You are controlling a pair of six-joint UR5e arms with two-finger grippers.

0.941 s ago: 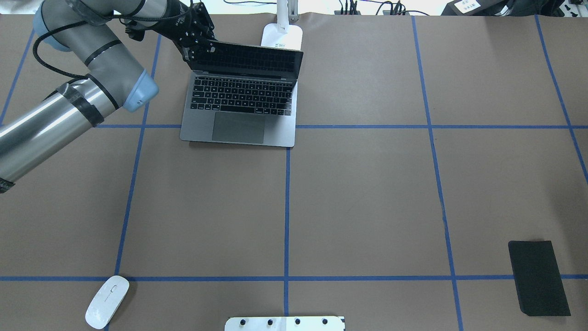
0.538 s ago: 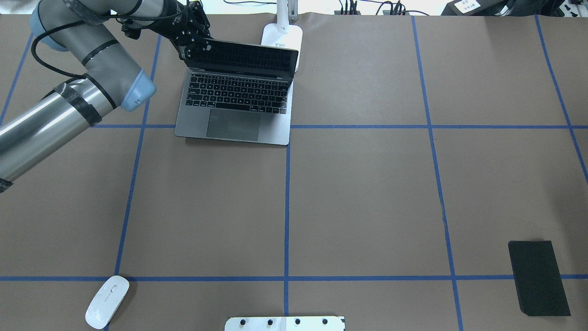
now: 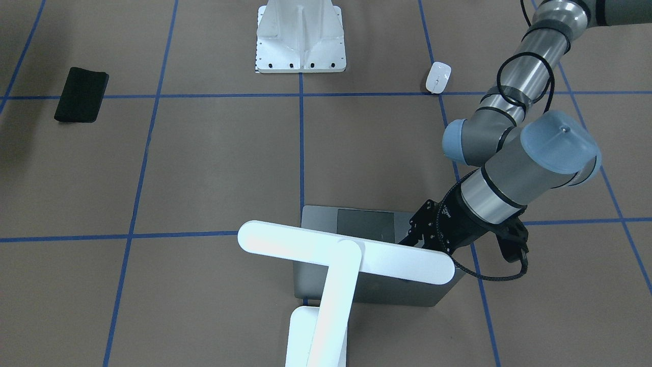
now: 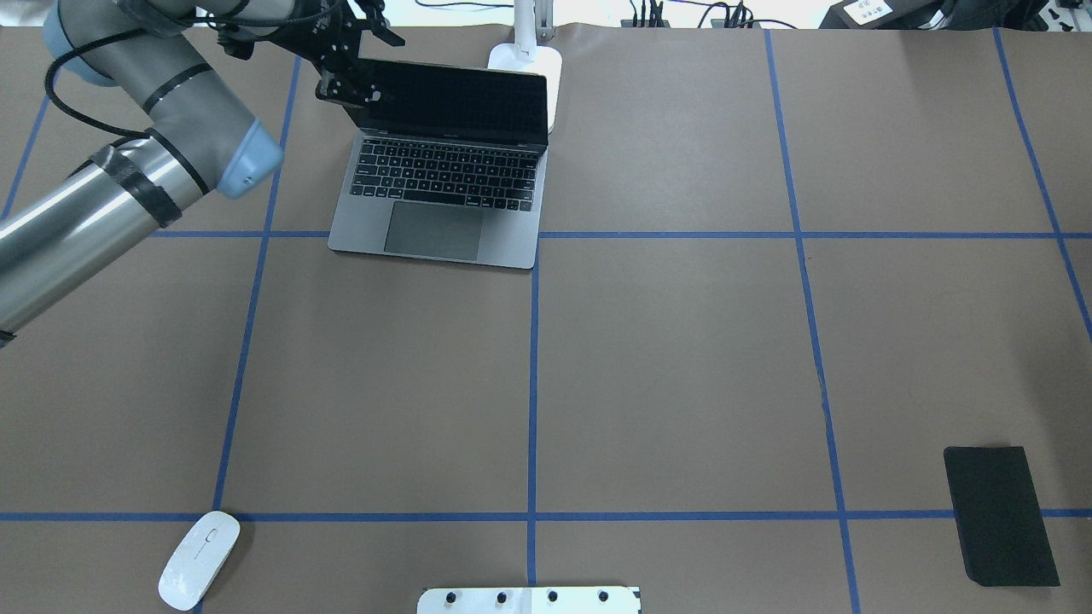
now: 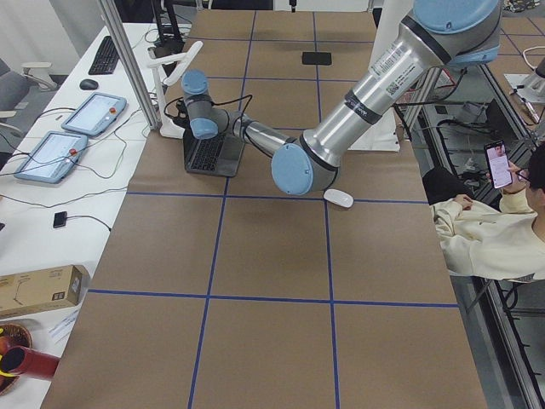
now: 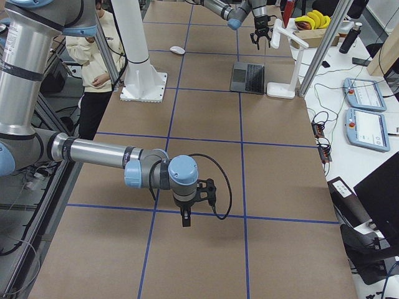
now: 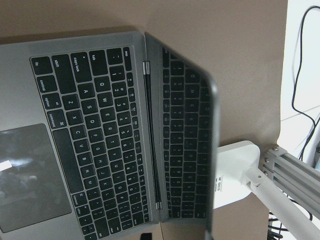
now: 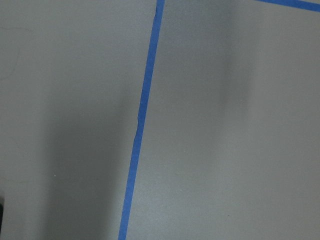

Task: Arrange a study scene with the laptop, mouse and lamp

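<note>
The grey laptop [image 4: 444,170] stands open at the far left of the table, its dark screen tilted back, keyboard [image 7: 100,130] facing up. My left gripper [image 4: 360,61] hovers at the lid's far left corner with its fingers spread, open and holding nothing. The white lamp [image 3: 346,252] stands just behind the laptop, its base [image 4: 527,68] by the lid. The white mouse [image 4: 199,558] lies alone at the near left. My right gripper [image 6: 186,223] hangs low over bare table; I cannot tell whether it is open or shut.
A flat black pad [image 4: 1000,516] lies at the near right. The white ribbed pedestal [image 3: 300,38] stands at the near middle edge. A seated person [image 5: 485,230] is beside the table. Cables run along the far edge.
The left gripper has let go of the lid's corner and opened. The laptop slid slightly left and its screen now tilts further back.
</note>
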